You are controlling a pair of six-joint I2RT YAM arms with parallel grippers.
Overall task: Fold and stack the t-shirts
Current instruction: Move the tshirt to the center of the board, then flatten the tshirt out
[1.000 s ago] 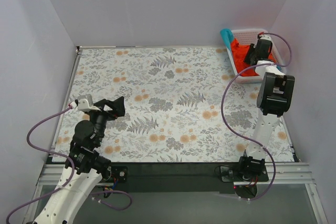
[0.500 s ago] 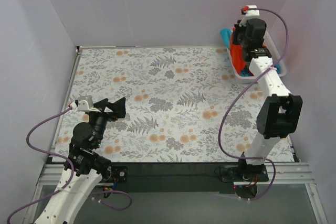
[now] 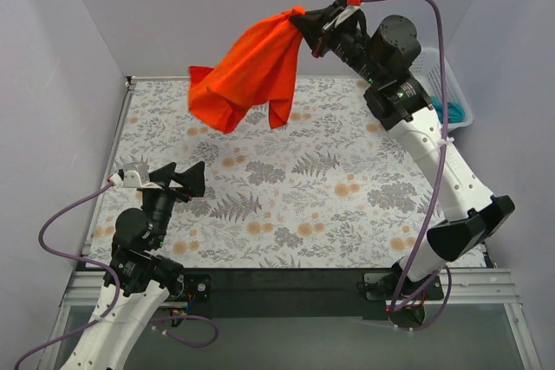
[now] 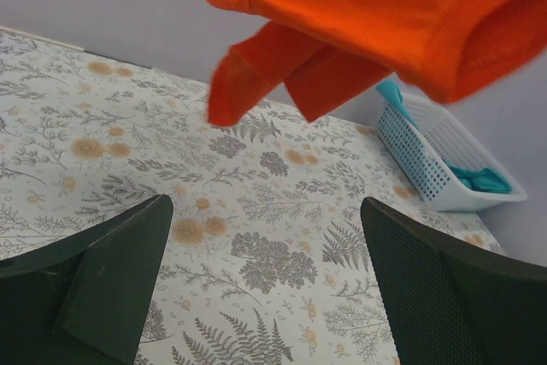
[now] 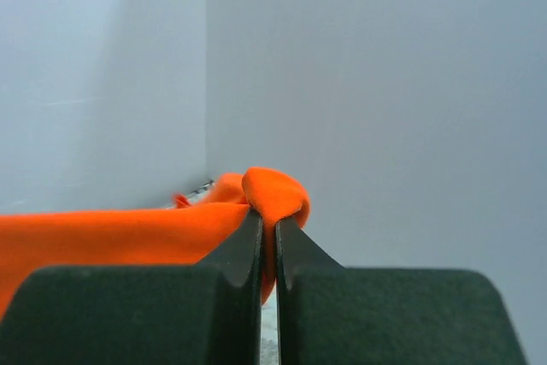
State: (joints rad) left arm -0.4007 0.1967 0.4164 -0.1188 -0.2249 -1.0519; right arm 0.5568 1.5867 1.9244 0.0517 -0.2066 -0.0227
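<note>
My right gripper (image 3: 310, 22) is shut on an orange t-shirt (image 3: 247, 71) and holds it high in the air over the back of the table. The shirt hangs out to the left, bunched. In the right wrist view the fingers pinch a fold of orange cloth (image 5: 273, 197). The shirt also shows at the top of the left wrist view (image 4: 367, 14). A teal t-shirt (image 3: 451, 111) lies in the white basket (image 3: 431, 67) at the back right. My left gripper (image 3: 192, 178) is open and empty, well above the table's left side.
The table carries a floral cloth (image 3: 295, 171). Grey walls close in at the back and both sides. The white basket also shows in the left wrist view (image 4: 436, 160) with teal cloth inside.
My right arm has lifted the orange t-shirt out of the basket and swung it up and left over the table. The left arm has barely moved.
</note>
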